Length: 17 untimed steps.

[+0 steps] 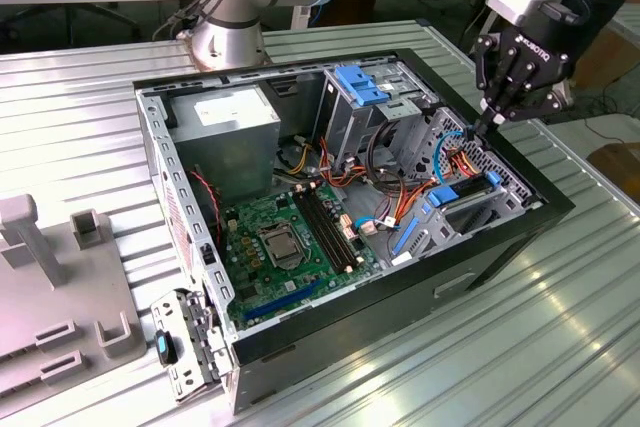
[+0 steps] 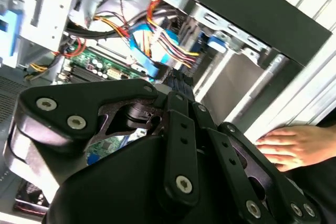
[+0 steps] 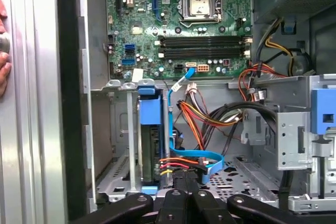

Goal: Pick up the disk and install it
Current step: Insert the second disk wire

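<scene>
The claw (image 1: pixel 484 123) hangs over the open case (image 1: pixel 520 209) at the exterior view's right, fingers pinched nearly together with nothing between them. Just below sits the disk (image 1: pixel 466 190), blue carrier and all, standing on edge in its bay (image 3: pixel 118 182); in the first wrist view the disk (image 3: pixel 149 145) is beside the cables (image 3: pixel 202 124). A hand (image 2: pixel 291 145) rests on the ribbed table (image 1: pixel 90 117) by the case.

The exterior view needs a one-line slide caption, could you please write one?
Gripper hovering over the open computer case, near the blue-framed disk in its bay.
</scene>
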Each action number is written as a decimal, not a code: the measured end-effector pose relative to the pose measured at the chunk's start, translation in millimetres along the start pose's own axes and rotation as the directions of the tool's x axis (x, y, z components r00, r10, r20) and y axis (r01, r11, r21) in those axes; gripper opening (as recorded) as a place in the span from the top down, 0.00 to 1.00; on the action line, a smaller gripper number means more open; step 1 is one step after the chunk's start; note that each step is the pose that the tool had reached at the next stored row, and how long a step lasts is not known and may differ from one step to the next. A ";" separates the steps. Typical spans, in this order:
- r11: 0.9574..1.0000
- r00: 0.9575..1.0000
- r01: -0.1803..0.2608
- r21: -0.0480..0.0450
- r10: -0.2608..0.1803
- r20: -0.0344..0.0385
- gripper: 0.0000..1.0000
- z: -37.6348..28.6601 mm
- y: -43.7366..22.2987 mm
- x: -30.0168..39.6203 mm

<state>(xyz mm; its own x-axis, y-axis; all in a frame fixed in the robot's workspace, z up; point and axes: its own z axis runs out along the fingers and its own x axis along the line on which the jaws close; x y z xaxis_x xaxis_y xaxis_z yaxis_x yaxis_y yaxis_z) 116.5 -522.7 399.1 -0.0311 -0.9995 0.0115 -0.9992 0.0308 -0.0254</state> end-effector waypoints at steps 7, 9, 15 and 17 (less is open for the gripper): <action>1.000 1.000 0.000 0.000 0.000 -0.003 0.89 -0.2 0.3 -7.0; 1.000 1.000 0.000 0.000 0.000 -0.002 0.89 -0.2 0.4 -9.0; 1.000 1.000 0.000 0.000 0.000 -0.012 0.75 0.4 0.6 -16.6; 1.000 0.999 0.001 0.001 -0.001 -0.034 0.68 2.5 0.7 -16.6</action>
<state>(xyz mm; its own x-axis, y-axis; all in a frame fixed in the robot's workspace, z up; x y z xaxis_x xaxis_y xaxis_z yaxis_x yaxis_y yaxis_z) 116.5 -506.1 396.3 -0.0310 -0.9985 0.0459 -0.9992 0.0298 -0.0266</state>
